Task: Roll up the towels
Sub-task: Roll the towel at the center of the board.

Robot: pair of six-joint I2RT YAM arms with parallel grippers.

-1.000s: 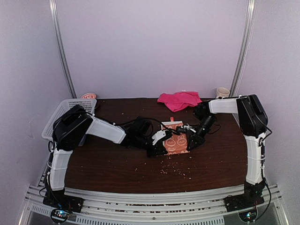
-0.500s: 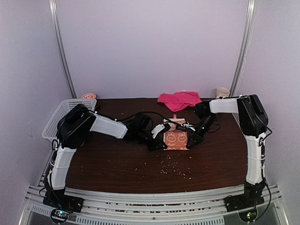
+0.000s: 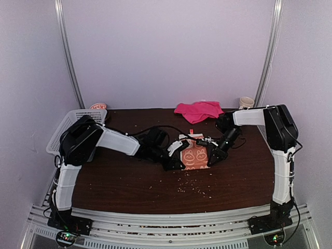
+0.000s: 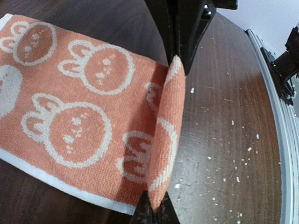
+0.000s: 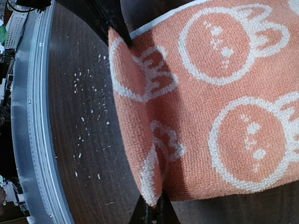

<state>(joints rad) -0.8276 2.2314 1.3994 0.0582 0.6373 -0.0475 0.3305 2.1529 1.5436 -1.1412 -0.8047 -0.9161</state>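
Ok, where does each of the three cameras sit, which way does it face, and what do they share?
Top external: above and behind the arm bases, looking down over the table; both arms show, left gripper and right gripper on the orange towel.
Left wrist: looks along its own fingers, pinching that towel's raised fold.
Right wrist: same fold from its other end, its fingers shut on it.
Shared: the towel; wrist views both show crumbs.

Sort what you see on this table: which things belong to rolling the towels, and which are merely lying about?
Job: orange bunny towel; pink towel.
Lying about: white basket; cream mug; crumbs.
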